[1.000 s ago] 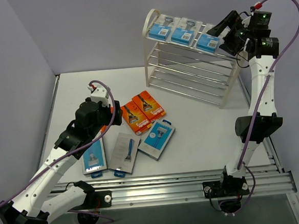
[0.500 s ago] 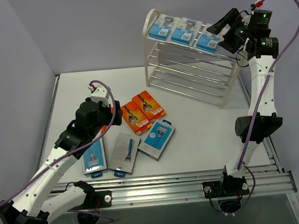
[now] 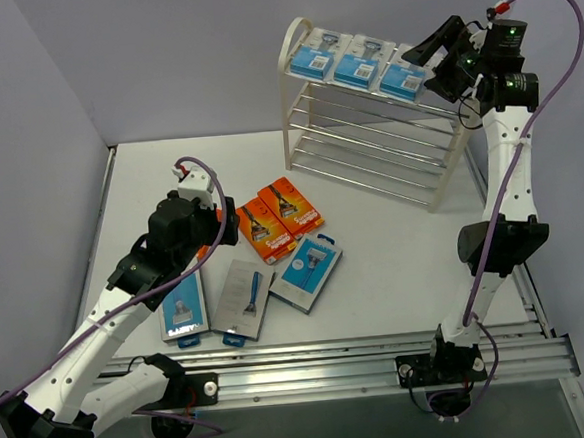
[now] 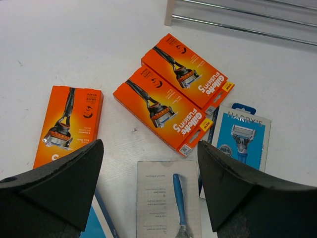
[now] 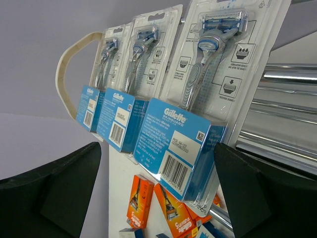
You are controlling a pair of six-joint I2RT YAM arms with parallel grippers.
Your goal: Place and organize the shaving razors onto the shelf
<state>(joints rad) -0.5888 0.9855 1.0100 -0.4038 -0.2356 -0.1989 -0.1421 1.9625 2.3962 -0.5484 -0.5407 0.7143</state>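
Right gripper [image 3: 419, 56], jaws apart: just beside end blue pack [image 3: 404, 79] on shelf [image 3: 286, 99] top. Left gripper [image 4: 149, 148], jaws apart: over orange boxes [image 4: 163, 110].

The cream-white shelf [image 3: 287, 99], with three wire-rod tiers, stood upright at the far side of the surface [image 3: 394, 242]. Three blue-and-white blister packs [image 3: 356, 62] lay side by side on its top tier. In front of it, two orange boxes [image 3: 268, 231] lay flat and touching along their long sides, and a third orange box [image 4: 69, 121] lay apart to their left. Nearer, a blue pack [image 3: 307, 272], a grey pack [image 3: 244, 298] and a grey-and-blue pack [image 3: 183, 312] lay flat in a row.
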